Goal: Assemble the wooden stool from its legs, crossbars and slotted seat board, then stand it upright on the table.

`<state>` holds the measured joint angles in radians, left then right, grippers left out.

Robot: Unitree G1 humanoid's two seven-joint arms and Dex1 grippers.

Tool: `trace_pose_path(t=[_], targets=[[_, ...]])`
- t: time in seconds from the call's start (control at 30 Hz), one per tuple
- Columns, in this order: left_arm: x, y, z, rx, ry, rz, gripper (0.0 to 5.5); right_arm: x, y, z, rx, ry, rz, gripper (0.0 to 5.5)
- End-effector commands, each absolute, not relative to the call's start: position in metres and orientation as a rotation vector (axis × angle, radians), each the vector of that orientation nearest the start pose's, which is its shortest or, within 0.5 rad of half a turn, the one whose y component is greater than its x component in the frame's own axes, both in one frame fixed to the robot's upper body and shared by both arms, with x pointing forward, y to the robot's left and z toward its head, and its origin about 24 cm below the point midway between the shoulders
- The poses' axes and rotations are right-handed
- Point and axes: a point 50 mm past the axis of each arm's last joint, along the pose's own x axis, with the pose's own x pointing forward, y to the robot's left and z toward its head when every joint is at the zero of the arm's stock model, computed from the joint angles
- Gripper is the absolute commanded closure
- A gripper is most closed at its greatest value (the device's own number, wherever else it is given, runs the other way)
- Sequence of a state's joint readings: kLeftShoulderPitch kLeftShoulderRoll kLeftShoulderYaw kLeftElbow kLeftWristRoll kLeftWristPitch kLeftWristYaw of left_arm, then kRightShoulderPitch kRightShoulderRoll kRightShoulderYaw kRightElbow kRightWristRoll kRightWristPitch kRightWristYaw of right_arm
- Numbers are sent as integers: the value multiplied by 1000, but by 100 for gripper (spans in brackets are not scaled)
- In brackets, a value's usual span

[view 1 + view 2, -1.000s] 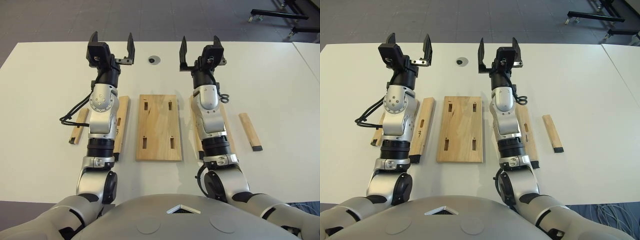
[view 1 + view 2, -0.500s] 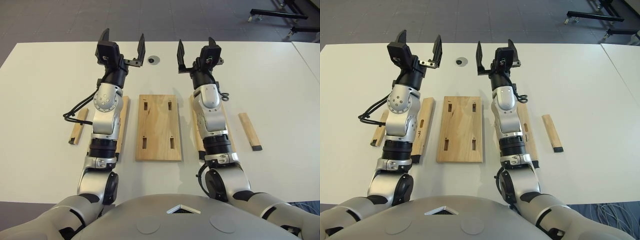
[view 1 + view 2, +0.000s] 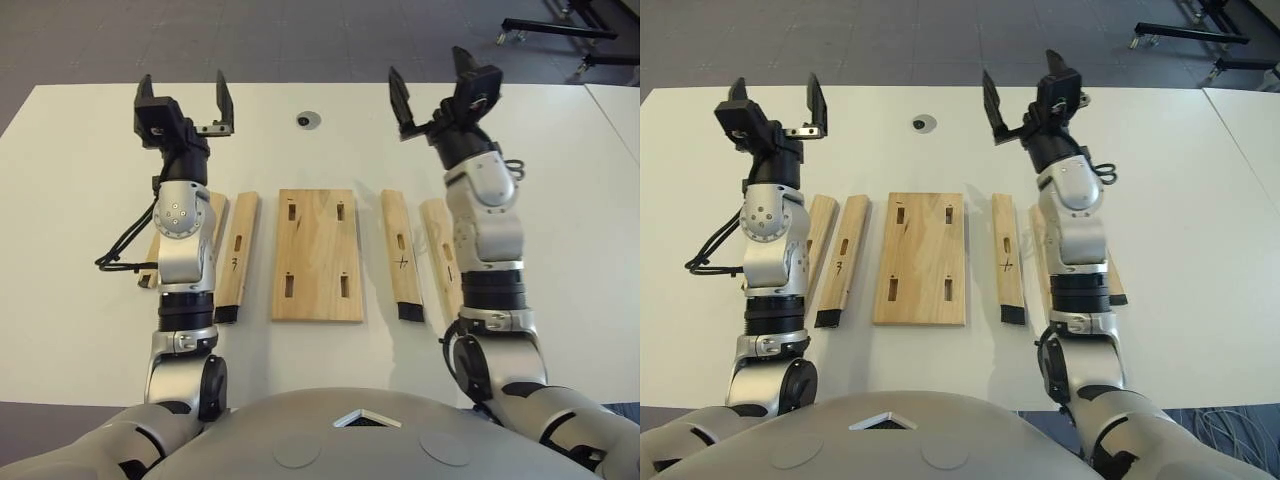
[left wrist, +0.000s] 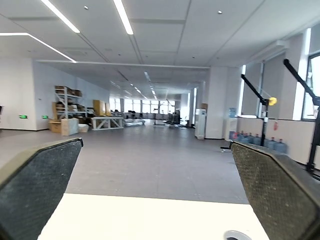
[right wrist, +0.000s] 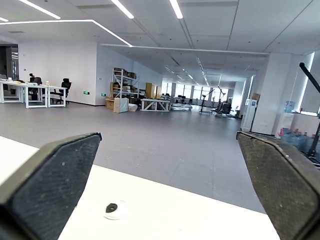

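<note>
The slotted seat board (image 3: 317,255) lies flat in the middle of the white table (image 3: 80,180). To its left lies a slotted leg (image 3: 238,258), with a second leg (image 3: 820,240) partly under my left arm. A small crossbar end (image 3: 149,277) peeks out beyond that arm. On the right lies a slotted leg (image 3: 401,256), and another piece (image 3: 438,250) is half hidden under my right arm. My left gripper (image 3: 184,92) and right gripper (image 3: 432,85) are both open and empty, held above the table's far part. Dark pads (image 4: 40,185) (image 5: 55,185) frame the room beyond.
A round cable grommet (image 3: 308,120) sits in the table between the two grippers, also seen as a grommet (image 5: 112,207) from the right wrist. The table's far edge lies just beyond the grippers. Bare tabletop stretches to both sides.
My left arm has swung left and my right arm right, uncovering a leg on each side of the seat board. Both grippers have stayed open; the wooden parts have not moved.
</note>
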<state>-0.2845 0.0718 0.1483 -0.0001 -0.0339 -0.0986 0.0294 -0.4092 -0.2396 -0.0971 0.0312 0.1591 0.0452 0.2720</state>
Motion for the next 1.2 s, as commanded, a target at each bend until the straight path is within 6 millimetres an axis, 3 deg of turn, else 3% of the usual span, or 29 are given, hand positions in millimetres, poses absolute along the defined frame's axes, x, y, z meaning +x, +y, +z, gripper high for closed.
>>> trace_pose_path(t=[0.03,0.13,0.27,0.6,0.67,0.9,1.17,1.2], targets=[[287,183,124,13,-378,147,10,311,-228,147,-196,-218,121,51],[277,181,123,12,-384,165,10,302,-250,137,-250,-117,92,51],[265,174,121,6,-383,180,10,273,-272,110,-213,96,103,51],[257,162,122,-6,-386,193,10,180,-286,78,-159,484,97,51],[255,163,122,-3,-386,202,10,170,-289,76,-150,535,83,51],[249,165,122,-1,-385,245,10,165,-297,69,-135,653,73,51],[253,152,121,-27,-384,213,10,153,-292,44,-161,891,73,51],[253,151,121,-38,-384,213,10,150,-291,40,-154,922,70,71]])
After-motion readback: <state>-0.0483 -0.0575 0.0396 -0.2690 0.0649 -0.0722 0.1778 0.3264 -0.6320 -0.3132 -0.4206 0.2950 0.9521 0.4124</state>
